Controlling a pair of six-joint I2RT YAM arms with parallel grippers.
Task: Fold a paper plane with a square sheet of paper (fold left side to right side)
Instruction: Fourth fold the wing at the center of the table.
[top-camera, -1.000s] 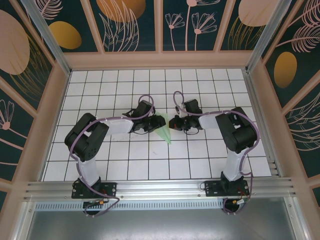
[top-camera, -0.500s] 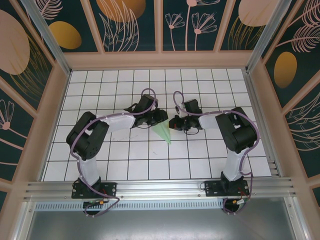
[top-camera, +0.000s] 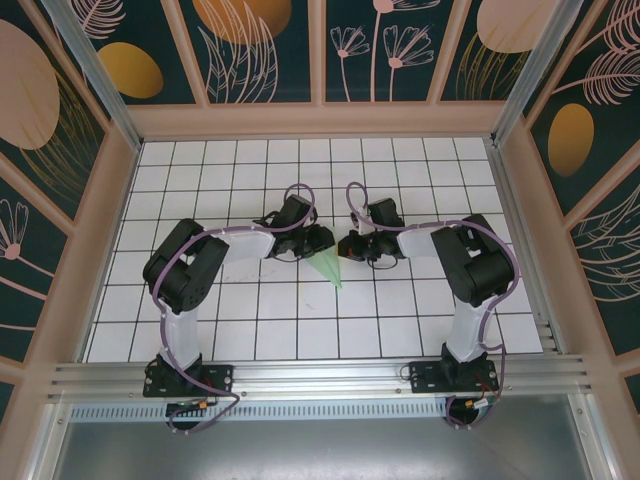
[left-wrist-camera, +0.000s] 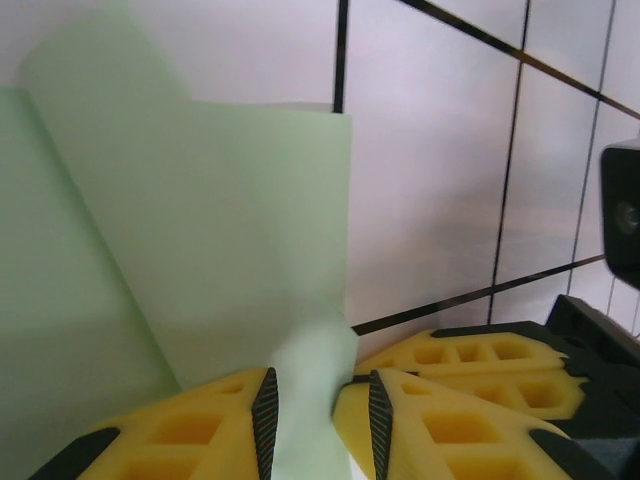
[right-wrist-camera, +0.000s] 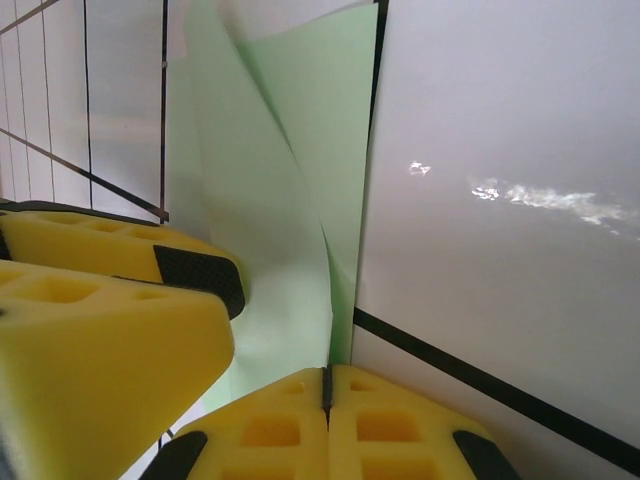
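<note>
In the left wrist view, green paper (left-wrist-camera: 200, 230) between yellow pads (left-wrist-camera: 200, 440).

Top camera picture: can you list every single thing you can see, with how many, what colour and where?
Thin pale mint-green folded paper: one, pale green, mid-table between both grippers, pointed tip toward the arm bases.
White table with black grid lines: one, white, fills the enclosure floor.
Dark teal wall panels with peach flower and leaf drawings: several, teal and peach, around the table.
Silver metal rail: one, grey, along the near edge under the arm bases.
Left gripper: one, yellow fingers with black pads, a paper flap between its fingers.
Right gripper: one, yellow fingers, shut on the paper's edge.
</note>
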